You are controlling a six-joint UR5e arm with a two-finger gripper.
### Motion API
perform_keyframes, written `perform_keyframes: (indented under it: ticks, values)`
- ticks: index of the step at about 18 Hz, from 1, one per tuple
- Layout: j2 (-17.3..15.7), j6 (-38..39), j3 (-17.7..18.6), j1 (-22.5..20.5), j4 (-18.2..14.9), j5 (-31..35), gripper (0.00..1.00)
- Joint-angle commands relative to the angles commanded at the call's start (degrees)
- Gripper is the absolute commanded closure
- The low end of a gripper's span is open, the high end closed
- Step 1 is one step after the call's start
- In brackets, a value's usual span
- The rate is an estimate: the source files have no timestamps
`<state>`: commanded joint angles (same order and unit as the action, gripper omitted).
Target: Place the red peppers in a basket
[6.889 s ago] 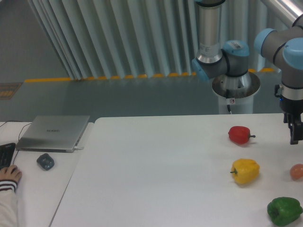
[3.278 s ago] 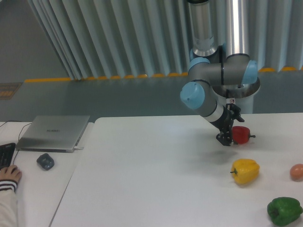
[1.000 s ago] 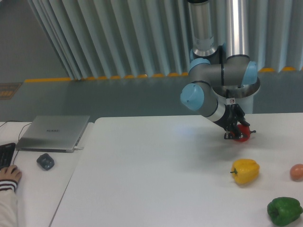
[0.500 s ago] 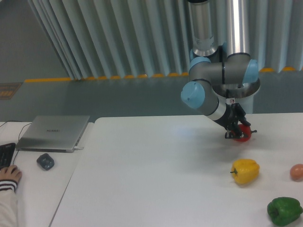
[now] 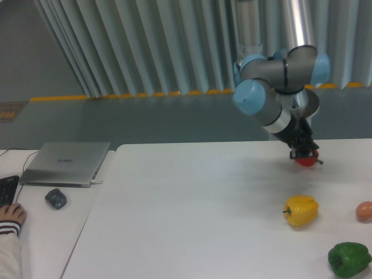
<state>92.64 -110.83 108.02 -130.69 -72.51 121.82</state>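
Near edge of the table (image 5: 192, 232), right corner: one green pepper (image 5: 349, 259); just behind it at the right edge, one pale orange-pink round fruit (image 5: 364, 211), partly cut off by the frame. One yellow pepper (image 5: 301, 210) sits left of that fruit, well apart from the green one. Wide bare surface runs from the yellow pepper to the table's left edge. On the adjoining desk (image 5: 40, 232) to the left: one hand (image 5: 11, 214) at the left edge beside a dark keyboard (image 5: 7, 190), one dark mouse (image 5: 56, 199), one closed laptop (image 5: 65, 163) toward the back. Arm reaches down from its base behind the far edge, forearm slanting right and down, wrist tilted. Gripper (image 5: 304, 155) closed around the one red pepper (image 5: 306, 160), fingers on its upper part; pepper near the far right of the table, appears slightly raised off the surface, contact uncertain. No basket in view
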Motion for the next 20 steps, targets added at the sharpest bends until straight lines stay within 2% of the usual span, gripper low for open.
perform_keyframes:
  ticks: [1,2,3,4,6,8,11,13,18,20]
  values:
    - [0.0,0.0,0.3,0.0,0.1,0.0,0.36]
    - [0.0,-0.1,0.6,0.1,0.1,-0.1,0.22]
    - [-0.1,0.0,1.1,0.4,0.0,-0.1,0.17]
    - [-0.4,0.1,1.8,0.7,-0.3,-0.1,0.05]
    - [-1.1,0.5,3.7,3.1,-0.5,-0.1,0.0]
    - [-1.3,1.1,5.5,4.6,-0.5,-0.3,0.0]
    - [-1.7,8.6,6.6,5.2,0.4,-8.7,0.0]
    - [-2.4,12.5,6.9,5.3,0.7,-10.9,0.0]
    - [-2.9,15.4,9.7,4.6,4.3,-11.7,0.0]
    - [-3.0,15.6,11.7,4.4,7.0,-11.6,0.0]
